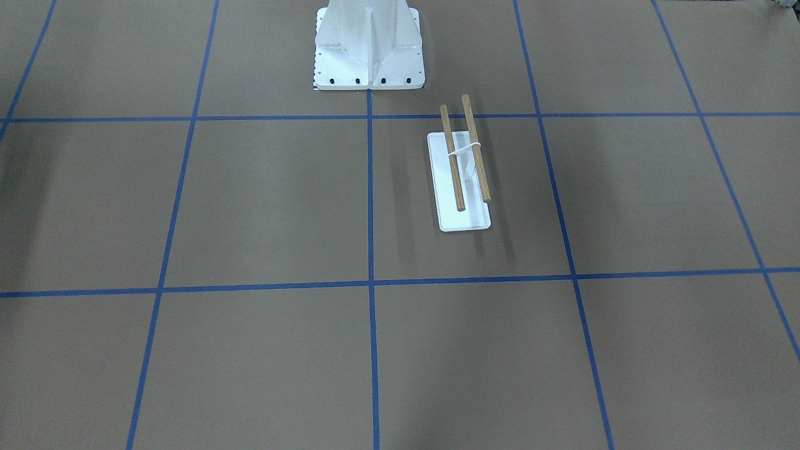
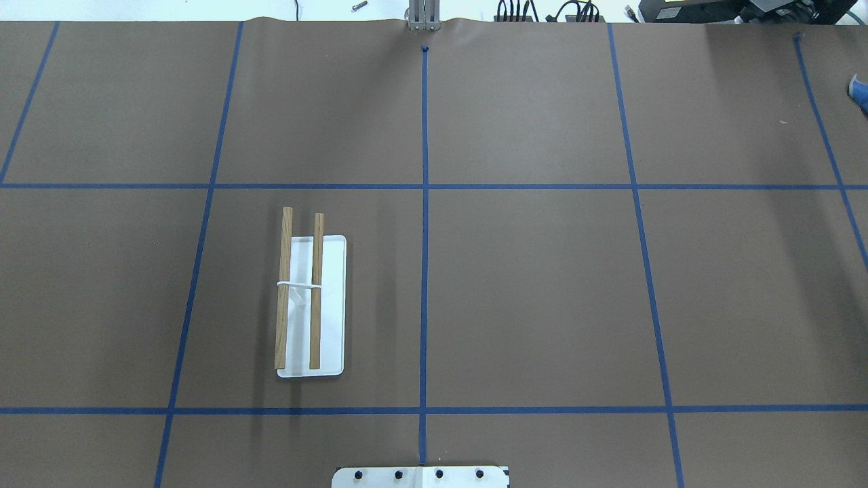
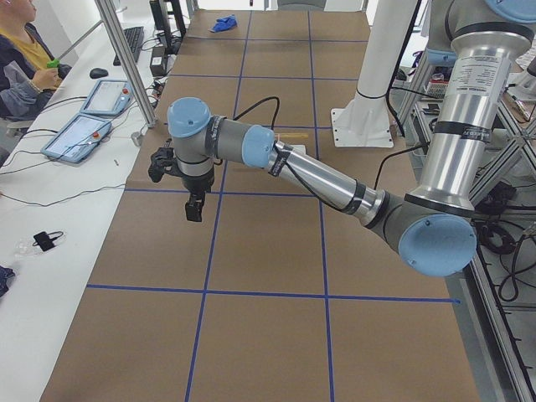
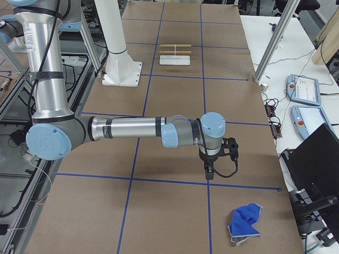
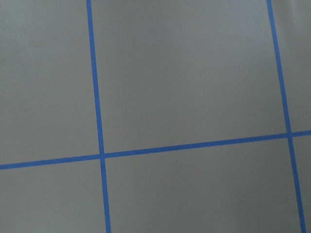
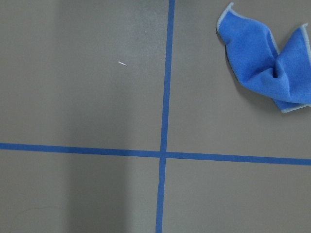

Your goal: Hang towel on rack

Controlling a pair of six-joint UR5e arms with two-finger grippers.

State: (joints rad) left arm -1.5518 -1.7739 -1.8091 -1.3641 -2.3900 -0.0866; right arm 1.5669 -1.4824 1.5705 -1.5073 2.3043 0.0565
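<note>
Two hands: left hand (image 3: 194,205), right hand (image 4: 209,170); apart.
Towel (image 4: 244,223): crumpled, far from rack (image 1: 465,156); bunched grab risks lopsided drape, sliding off.

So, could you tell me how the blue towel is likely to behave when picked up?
The towel lies crumpled in soft folds, so it will probably hang limp from one pinch. It looks thin, so likely light. Being bunched, a grasp may catch several layers.

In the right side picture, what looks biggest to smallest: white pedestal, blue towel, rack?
1. white pedestal
2. towel
3. rack
The towel lies nearest the camera and the rack farthest, so those two are unsure.
</note>
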